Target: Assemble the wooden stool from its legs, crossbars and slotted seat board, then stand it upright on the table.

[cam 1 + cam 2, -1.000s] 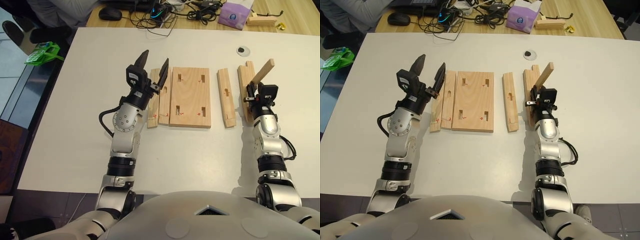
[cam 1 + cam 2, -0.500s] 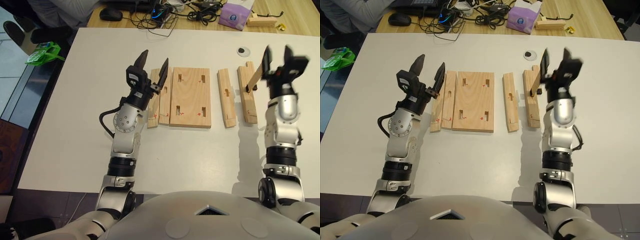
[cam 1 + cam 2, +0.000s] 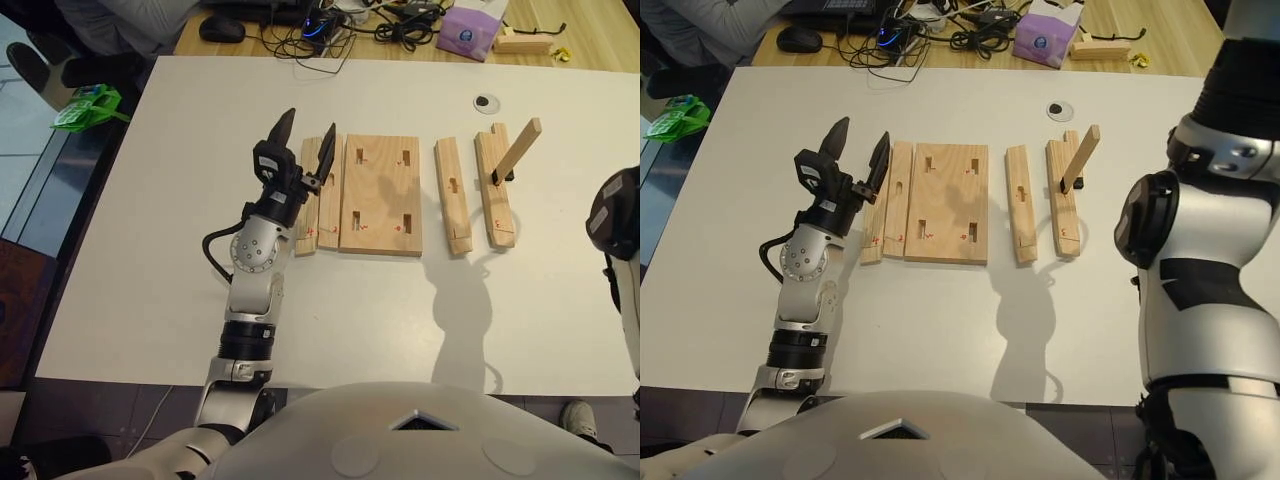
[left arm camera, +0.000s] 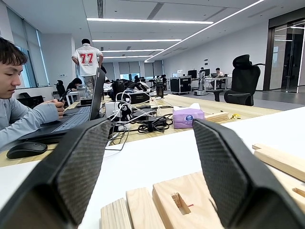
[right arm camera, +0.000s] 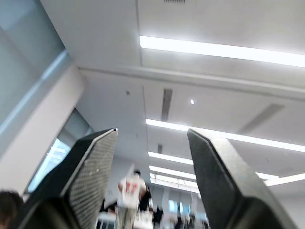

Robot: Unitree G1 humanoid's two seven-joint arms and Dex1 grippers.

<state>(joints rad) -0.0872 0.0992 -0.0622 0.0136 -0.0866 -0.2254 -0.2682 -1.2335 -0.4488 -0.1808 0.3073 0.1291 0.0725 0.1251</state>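
The slotted seat board (image 3: 380,195) lies flat in the middle of the white table (image 3: 200,280). Two wooden legs (image 3: 318,195) lie side by side against its left edge. To its right lie another leg (image 3: 453,195) and a fourth leg (image 3: 493,190), which has a crossbar (image 3: 517,150) standing tilted in its slot. My left gripper (image 3: 310,122) is open and hovers over the far ends of the left legs, nothing between its fingers. The left wrist view looks past that gripper (image 4: 152,124) at the leg ends (image 4: 143,210) and the board (image 4: 190,200). My right gripper (image 5: 151,131) is open, raised high and pointing at the ceiling.
A small white disc with a black spot (image 3: 487,100) lies on the table beyond the right legs. Behind the table's far edge a wooden desk holds cables (image 3: 330,25), a mouse (image 3: 220,28) and a purple tissue box (image 3: 468,30). My right arm (image 3: 1200,250) rises over the table's right side.
My right gripper let go of the crossbar, opened, and lifted up and away to the right. The crossbar stays tilted in the leg's slot. The left gripper barely shifted.
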